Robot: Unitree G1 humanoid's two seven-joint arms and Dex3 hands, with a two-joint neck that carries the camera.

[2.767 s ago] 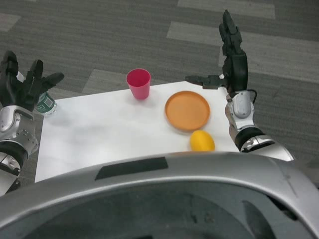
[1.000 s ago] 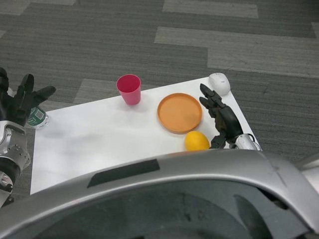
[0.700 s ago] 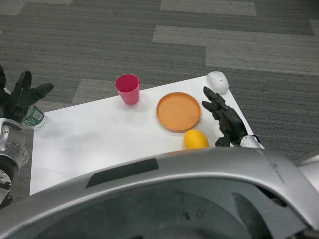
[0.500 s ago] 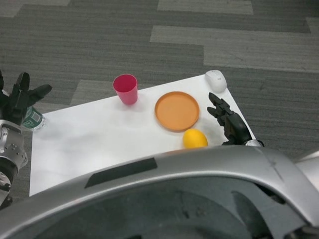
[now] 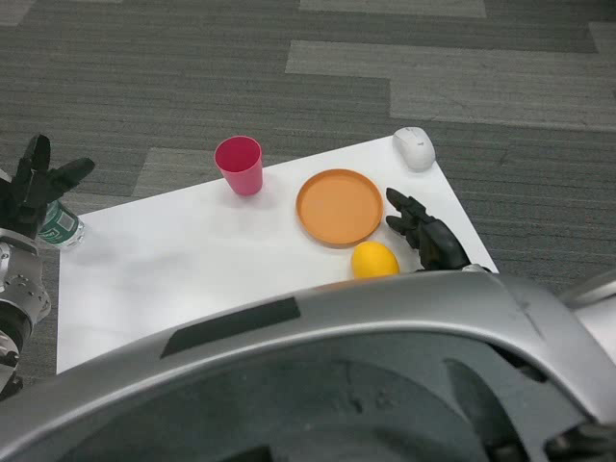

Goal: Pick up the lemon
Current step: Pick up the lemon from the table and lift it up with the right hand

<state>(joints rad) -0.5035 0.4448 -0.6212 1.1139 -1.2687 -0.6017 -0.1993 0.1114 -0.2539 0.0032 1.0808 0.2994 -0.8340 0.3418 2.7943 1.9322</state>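
The yellow lemon lies on the white table near its front edge, just below the orange plate. My right hand is low beside the lemon, a short way to its right, fingers apart and holding nothing; its wrist is hidden by my body. My left hand is raised at the table's far left edge, fingers spread, empty.
A pink cup stands at the back of the table. A white computer mouse lies at the back right corner. A plastic bottle with a green label sits by the left hand at the left edge.
My right hand came down from high above the back right corner to table level beside the lemon. The camera has shifted a little. The lemon has not moved.
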